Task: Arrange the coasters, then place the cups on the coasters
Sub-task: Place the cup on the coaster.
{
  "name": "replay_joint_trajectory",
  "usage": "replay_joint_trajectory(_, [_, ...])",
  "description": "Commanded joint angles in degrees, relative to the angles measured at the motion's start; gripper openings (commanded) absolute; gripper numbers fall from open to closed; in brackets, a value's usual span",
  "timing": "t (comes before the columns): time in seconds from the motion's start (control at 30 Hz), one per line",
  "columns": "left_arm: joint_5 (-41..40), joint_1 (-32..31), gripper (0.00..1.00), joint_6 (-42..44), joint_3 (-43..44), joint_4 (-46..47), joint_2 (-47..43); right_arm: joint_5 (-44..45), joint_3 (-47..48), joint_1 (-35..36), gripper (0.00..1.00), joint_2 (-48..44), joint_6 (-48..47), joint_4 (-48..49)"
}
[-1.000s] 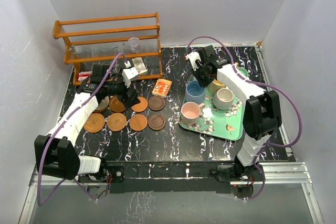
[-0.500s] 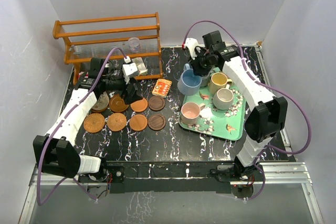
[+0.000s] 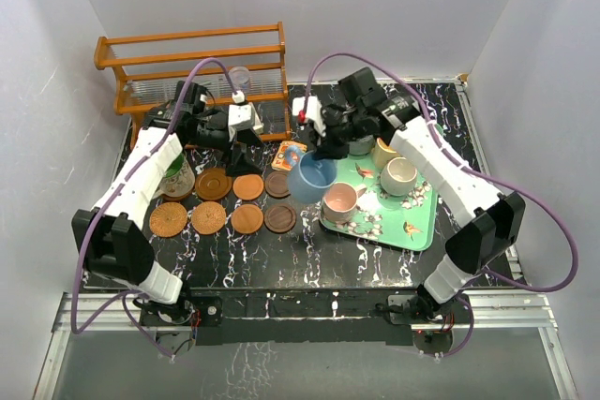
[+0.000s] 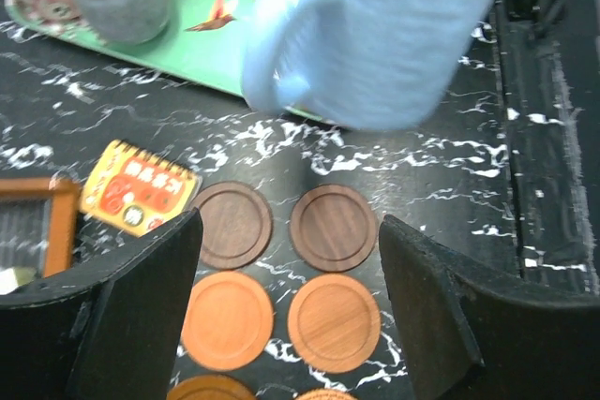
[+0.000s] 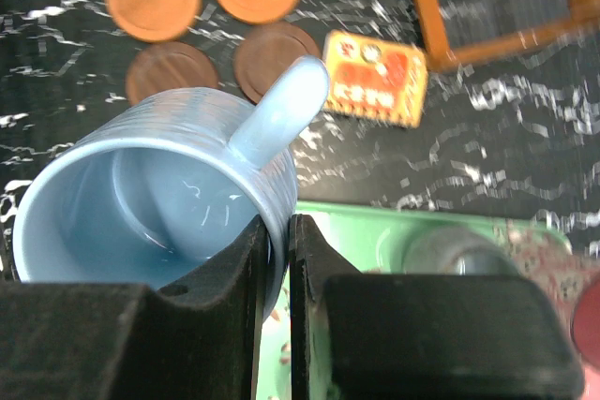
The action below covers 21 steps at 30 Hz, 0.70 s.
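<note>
- Black, white-veined marble table (image 3: 309, 255): carries everything. Both hands work over its far half.
- Orange wooden slatted rack (image 3: 192, 63): stands behind the left hand and is judged no part of this step.
- Green patterned tray (image 3: 422, 224): lies directly under and behind the right hand. It serves as the mug store, with a pink mug (image 3: 339, 199) and an off-white mug (image 3: 401, 173) waiting on it.
- Right hand (image 5: 278, 259): the fingers are almost together, pinching the wall of the pale blue ceramic mug (image 5: 150, 194) at its rim.
  - This grip leaves the handle free, pointing away from the hand.
  - The mug hangs tilted in the air, past the tray's edge and short of the coasters.
  - Judged step: carrying it across to a coaster.
- Left hand (image 4: 289, 259): the fingers stand wide apart with nothing between them.
  - It hovers above the coasters, with the blue mug just ahead of it.
  - I cannot tell whether it means to steady the mug or only waits.
- Round wooden coasters (image 4: 334, 228): laid flat in two rows below the left hand, spaced apart so each can take a mug. The dark brown pair lies nearest the right hand and is the likely landing spot.
- Small orange patterned card (image 5: 375, 65): lies flat ahead of the right hand, just beside the dark coasters.
</note>
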Motion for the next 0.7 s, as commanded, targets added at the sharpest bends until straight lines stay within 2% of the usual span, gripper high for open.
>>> replay_joint_trajectory(0.0, [8.61, -3.12, 0.73, 5.01, 3.9, -7.28, 1.43, -4.81, -0.52, 5.82, 0.0, -5.13, -3.09, 2.95])
replay_joint_trajectory(0.17, [9.79, -6.9, 0.7, 5.68, 4.12, -8.69, 1.9, -4.33, -0.69, 10.79, 0.0, -4.65, -4.99, 1.72])
replay_joint_trajectory(0.27, [9.89, -9.41, 0.64, 7.17, 2.84, -10.21, 1.56, -4.03, -0.94, 12.31, 0.0, -4.33, -5.57, 1.79])
replay_joint_trajectory(0.43, [9.72, -11.79, 0.51, 7.54, -1.03, -9.27, 0.2, -4.65, -2.23, 12.85, 0.0, -5.4, -5.29, 3.97])
replay_joint_trajectory(0.53, [12.24, -11.91, 0.45, 6.62, -2.86, -6.8, -0.65, -5.51, -3.34, 12.92, 0.0, -6.03, -4.21, 5.46])
replay_joint_trajectory(0.67, [14.17, -12.18, 0.43, 7.8, -2.96, -7.47, -0.45, -5.43, -4.31, 12.95, 0.0, -6.47, -3.6, 6.6])
